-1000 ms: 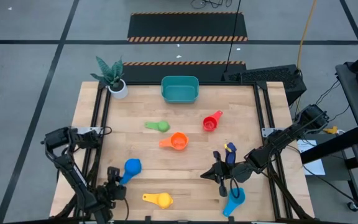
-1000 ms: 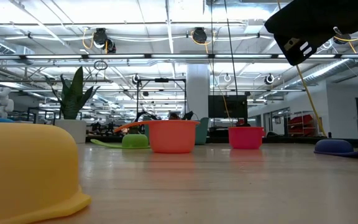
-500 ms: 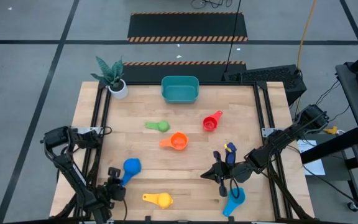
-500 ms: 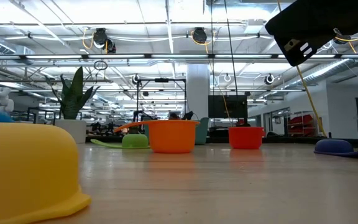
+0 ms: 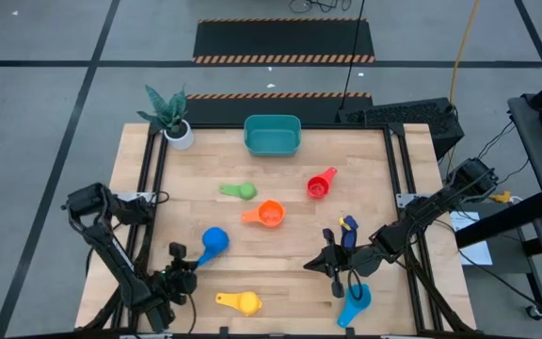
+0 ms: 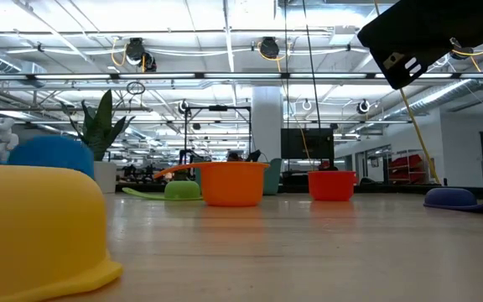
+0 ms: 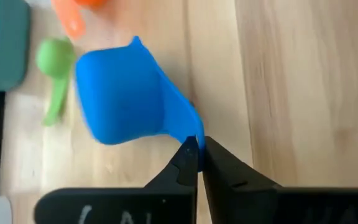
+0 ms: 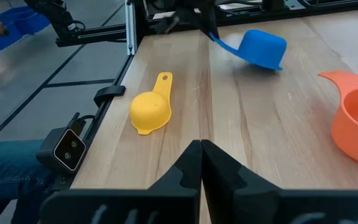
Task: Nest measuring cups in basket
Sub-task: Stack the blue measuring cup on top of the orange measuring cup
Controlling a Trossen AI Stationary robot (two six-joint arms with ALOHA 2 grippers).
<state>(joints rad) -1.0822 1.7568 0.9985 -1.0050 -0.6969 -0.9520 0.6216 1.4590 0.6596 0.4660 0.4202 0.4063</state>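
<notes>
- One pale wooden table carries everything, with grey floor around it and the teal basket at its far edge.
- My left claw, well short of the basket, is clamped on the blue cup by its handle, bowl raised.
- My right claw, pinched empty, hangs beside the navy cup.

Grey concrete floor crossed by dark tape lines, and two black mats with orange-striped edges lie beyond the far edge of the pale wooden plank surface. Level view: white pillar, bright ceiling strip lights.
</notes>
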